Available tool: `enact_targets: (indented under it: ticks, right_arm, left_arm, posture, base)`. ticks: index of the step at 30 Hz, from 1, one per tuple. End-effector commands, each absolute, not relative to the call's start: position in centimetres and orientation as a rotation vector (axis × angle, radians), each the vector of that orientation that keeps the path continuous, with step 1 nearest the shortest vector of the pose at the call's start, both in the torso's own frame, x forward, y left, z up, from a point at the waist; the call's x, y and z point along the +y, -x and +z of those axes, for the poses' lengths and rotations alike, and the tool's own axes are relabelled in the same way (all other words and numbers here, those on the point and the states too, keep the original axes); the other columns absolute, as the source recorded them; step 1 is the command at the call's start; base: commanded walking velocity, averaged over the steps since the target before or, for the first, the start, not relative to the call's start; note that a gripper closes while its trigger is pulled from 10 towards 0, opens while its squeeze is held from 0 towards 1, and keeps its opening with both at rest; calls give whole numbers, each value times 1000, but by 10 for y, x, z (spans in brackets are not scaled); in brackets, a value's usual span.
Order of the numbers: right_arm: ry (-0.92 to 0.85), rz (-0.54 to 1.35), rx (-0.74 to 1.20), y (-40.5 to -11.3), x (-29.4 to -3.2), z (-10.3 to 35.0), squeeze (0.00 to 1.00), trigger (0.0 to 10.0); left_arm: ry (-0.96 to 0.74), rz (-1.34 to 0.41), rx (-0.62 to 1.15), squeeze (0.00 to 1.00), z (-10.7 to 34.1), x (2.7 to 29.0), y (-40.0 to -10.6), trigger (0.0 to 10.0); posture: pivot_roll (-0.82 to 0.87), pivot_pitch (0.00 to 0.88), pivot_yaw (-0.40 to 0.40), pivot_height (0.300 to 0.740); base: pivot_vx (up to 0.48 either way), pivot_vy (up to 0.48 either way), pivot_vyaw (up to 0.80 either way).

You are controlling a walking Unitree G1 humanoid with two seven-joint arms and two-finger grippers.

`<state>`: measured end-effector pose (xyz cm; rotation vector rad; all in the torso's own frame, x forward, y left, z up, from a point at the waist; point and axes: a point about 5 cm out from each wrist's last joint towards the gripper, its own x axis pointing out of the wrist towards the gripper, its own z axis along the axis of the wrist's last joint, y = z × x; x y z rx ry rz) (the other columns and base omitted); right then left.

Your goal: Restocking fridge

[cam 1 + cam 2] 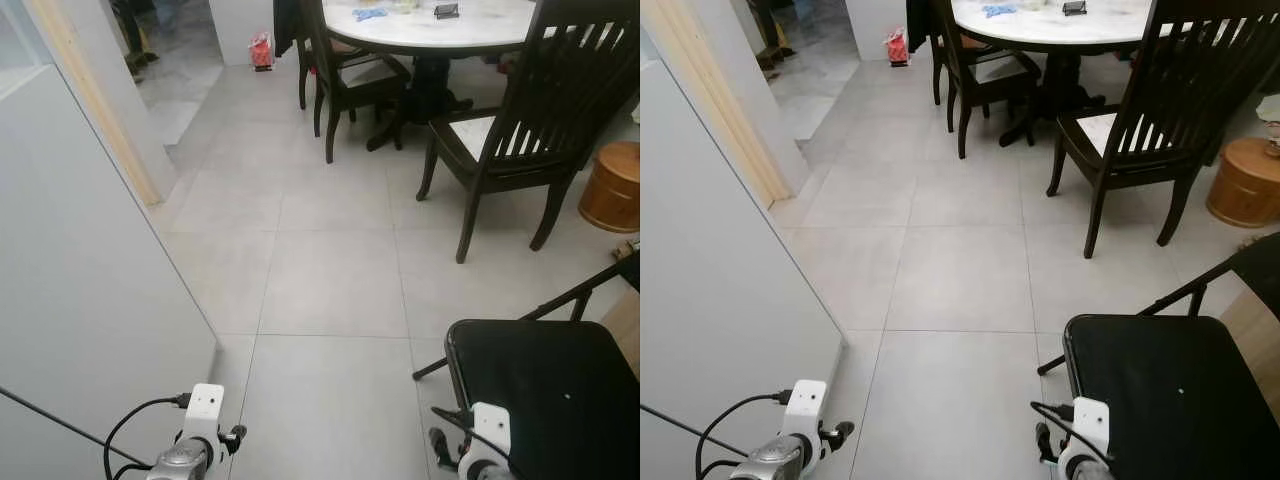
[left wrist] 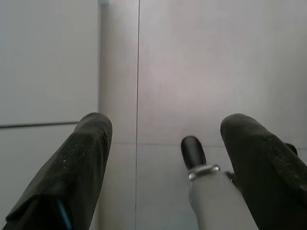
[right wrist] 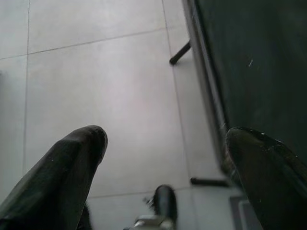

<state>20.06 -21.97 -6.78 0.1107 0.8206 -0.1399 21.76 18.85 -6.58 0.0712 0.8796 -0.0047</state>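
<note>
A large white panel [image 1: 80, 300], likely the fridge's side or door, stands along my left. My left arm's wrist [image 1: 195, 440] hangs low beside it, and my right arm's wrist [image 1: 480, 445] hangs low over the front of a black folding chair [image 1: 545, 385]. In the left wrist view my left gripper [image 2: 165, 139] is open above the grey floor tiles, with nothing between its fingers [image 2: 81, 158]. The right gripper [image 3: 165, 143] is open too in the right wrist view, empty, next to the chair's seat edge [image 3: 249, 62].
A round white table [image 1: 430, 25] with dark wooden chairs [image 1: 520, 130] stands ahead on the right. A wooden barrel stool [image 1: 612, 185] sits at the far right. A doorway with a pale wood frame [image 1: 95, 100] opens ahead on the left. Grey tiled floor [image 1: 330, 270] lies between.
</note>
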Motion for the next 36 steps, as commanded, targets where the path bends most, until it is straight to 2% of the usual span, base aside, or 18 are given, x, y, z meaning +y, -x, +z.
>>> enact_targets:
  ticks: [1,7,13,16,20,22,27,36]
  right_arm:
    - [-79,-98,808,-207,-216,-65,0,10000]
    - [15,-3,817,-213,-209,-63,0,10000]
    - [-68,-81,837,-206,-204,-68,0,10000]
    - [-153,-149,872,-193,-198,-77,0,10000]
    - [-194,-211,849,-188,-202,-78,0,10000]
    - [-266,-330,826,-189,-215,-76,0,10000]
    - [-110,-207,844,-192,-219,-73,0,10000]
    - [-109,-289,866,-187,-221,-76,0,10000]
  left_arm:
    - [-80,33,938,0,-73,201,-203,10000]
    - [-112,21,985,0,-79,205,-189,10000]
    - [-112,14,993,0,-81,202,-186,10000]
    - [-101,2,987,0,-80,197,-190,10000]
    - [-80,-10,983,0,-80,192,-191,10000]
    - [-80,-20,990,0,-81,190,-189,10000]
    - [-81,-8,1022,0,-86,191,-180,10000]
    - [-79,-5,1033,0,-87,193,-177,10000]
  posture:
    - [-122,2,79,740]
    - [-115,0,70,740]
    - [-112,0,61,740]
    - [-107,0,42,740]
    - [-104,0,28,740]
    - [-108,0,21,740]
    - [-128,0,-12,740]
    - [-123,0,9,740]
  base:
    - [0,0,0]
    - [0,0,0]
    - [0,0,0]
    - [0,0,0]
    - [0,0,0]
    - [0,0,0]
    - [0,0,0]
    - [0,0,0]
